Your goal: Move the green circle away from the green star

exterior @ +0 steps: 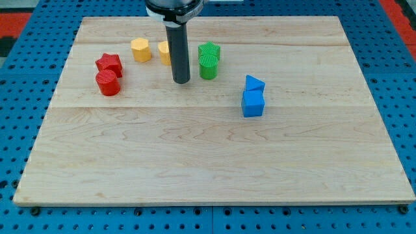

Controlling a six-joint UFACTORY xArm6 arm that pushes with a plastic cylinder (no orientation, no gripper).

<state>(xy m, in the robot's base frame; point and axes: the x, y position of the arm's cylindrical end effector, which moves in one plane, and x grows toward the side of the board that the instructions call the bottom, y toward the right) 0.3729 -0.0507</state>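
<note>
The board is pale, smooth wood with visible grain and a matt finish, lying on blue perforated sheet that shows past every edge. Near the top edge the green circle, ridged on top, and the red cylinder look like slightly glossy plastic, and the rod is smooth dark matt.

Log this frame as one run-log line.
my tip: on board, left of green circle, not touching | green circle: against green star, unmoved | task: pending
</note>
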